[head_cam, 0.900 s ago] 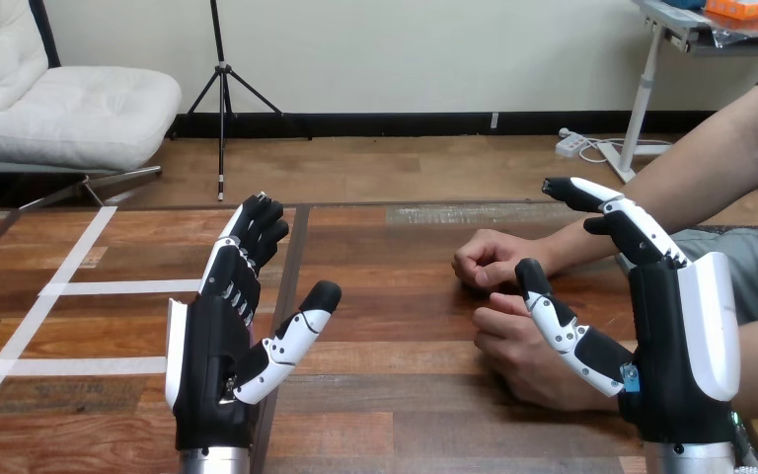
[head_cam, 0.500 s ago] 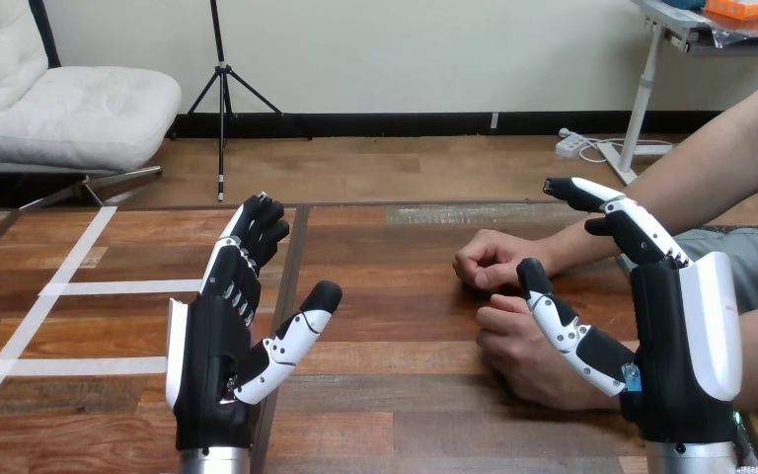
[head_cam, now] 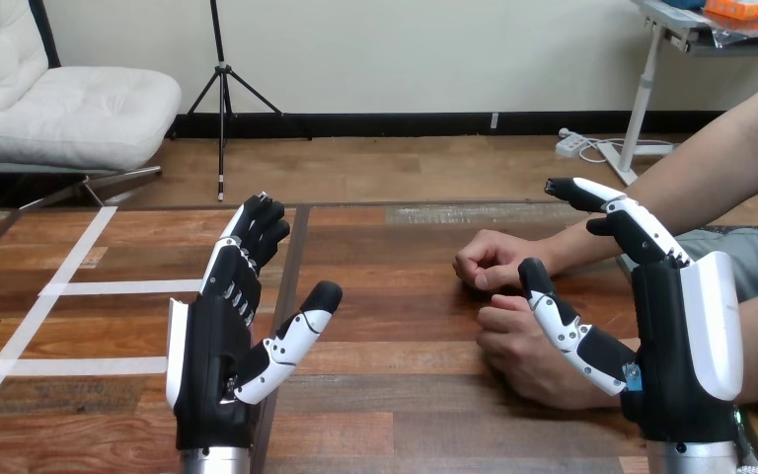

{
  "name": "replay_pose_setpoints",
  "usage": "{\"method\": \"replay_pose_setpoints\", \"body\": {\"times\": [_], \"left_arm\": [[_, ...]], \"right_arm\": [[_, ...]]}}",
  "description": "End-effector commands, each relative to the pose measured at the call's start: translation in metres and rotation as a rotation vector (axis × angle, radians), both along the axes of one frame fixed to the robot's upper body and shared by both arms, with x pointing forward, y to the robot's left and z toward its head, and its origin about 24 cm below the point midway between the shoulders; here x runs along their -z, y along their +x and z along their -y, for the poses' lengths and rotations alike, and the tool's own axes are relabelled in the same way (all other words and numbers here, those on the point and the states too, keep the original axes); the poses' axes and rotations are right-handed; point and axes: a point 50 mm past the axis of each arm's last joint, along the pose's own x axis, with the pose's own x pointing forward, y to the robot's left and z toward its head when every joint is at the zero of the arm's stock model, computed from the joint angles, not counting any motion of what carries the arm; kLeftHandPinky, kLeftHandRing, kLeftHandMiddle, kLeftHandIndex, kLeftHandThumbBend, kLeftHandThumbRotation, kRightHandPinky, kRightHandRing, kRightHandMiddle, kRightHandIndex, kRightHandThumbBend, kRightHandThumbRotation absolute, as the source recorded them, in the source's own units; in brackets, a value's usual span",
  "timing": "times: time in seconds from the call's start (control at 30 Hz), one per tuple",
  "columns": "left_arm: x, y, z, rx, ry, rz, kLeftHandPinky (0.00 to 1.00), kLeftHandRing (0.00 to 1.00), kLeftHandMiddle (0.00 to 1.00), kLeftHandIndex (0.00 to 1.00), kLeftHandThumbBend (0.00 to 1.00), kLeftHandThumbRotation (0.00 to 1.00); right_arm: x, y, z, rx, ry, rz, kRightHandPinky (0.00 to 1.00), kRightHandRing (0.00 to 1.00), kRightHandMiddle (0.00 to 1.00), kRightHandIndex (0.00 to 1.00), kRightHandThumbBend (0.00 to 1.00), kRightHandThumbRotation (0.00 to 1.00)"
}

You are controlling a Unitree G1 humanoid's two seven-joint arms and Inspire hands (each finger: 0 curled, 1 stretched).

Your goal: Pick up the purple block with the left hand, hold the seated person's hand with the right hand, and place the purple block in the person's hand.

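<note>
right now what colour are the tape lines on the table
White; the tape lines show best in the head view.

The table [head_cam: 405,415] was shown as grained, faintly glossy wood, striped with matt white tape [head_cam: 128,287]. Glossy plastic shells were seen on the left hand [head_cam: 207,360] and right hand [head_cam: 676,341].

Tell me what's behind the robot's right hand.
Behind the right hand, the person's nearer hand rests curled on the table. The robot hand covers its wrist side, so what it holds, if anything, cannot be told.
</note>
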Motion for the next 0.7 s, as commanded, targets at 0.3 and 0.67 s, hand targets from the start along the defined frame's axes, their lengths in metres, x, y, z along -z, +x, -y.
{"method": "replay_pose_setpoints", "body": {"times": [0.3,0.67], "left_arm": [[-0.0185,0.0141,0.0099,0.027,-0.013,0.091,0.89,0.85,0.86,0.87,0.67,0.35],[-0.0194,0.0139,0.0099,0.028,-0.014,0.093,0.89,0.85,0.87,0.87,0.67,0.35]], "right_arm": [[-0.0122,0.0097,-0.0007,0.004,0.021,0.061,0.67,0.75,0.76,0.74,0.39,0.22],[-0.0124,0.0100,-0.0007,0.005,0.019,0.059,0.67,0.75,0.76,0.74,0.39,0.23]]}}
